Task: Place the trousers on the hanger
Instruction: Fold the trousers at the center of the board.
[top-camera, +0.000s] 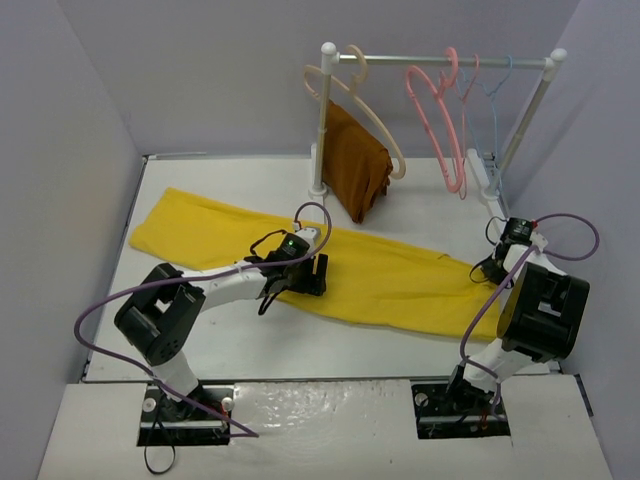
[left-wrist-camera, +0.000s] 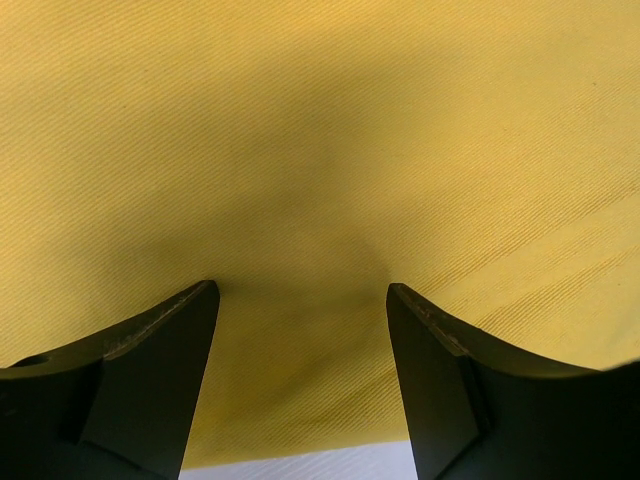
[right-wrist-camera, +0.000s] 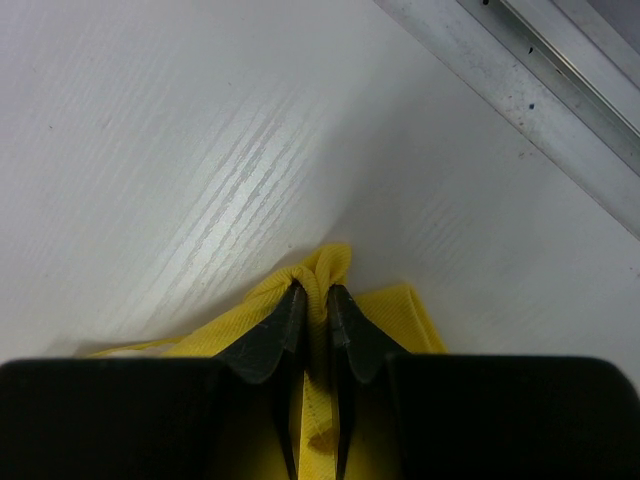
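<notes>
The yellow trousers (top-camera: 400, 280) lie flat across the table, running from the far left to the near right. My left gripper (top-camera: 312, 278) hovers low over their middle. In its wrist view the left gripper (left-wrist-camera: 300, 300) is open, with only yellow cloth (left-wrist-camera: 320, 150) between the jaws. My right gripper (top-camera: 492, 268) is at the trousers' right end. There the right gripper (right-wrist-camera: 315, 292) is shut on a bunched fold of the yellow cloth (right-wrist-camera: 330, 262). Two pink hangers (top-camera: 440, 130) hang on the rail at the back right.
A white clothes rail (top-camera: 440, 62) stands at the back. It carries a beige hanger (top-camera: 352, 100) with a rust-brown cloth (top-camera: 355, 165) and a light blue hanger (top-camera: 497, 95). Grey walls close in on both sides. A metal strip (right-wrist-camera: 520, 90) runs past the right gripper.
</notes>
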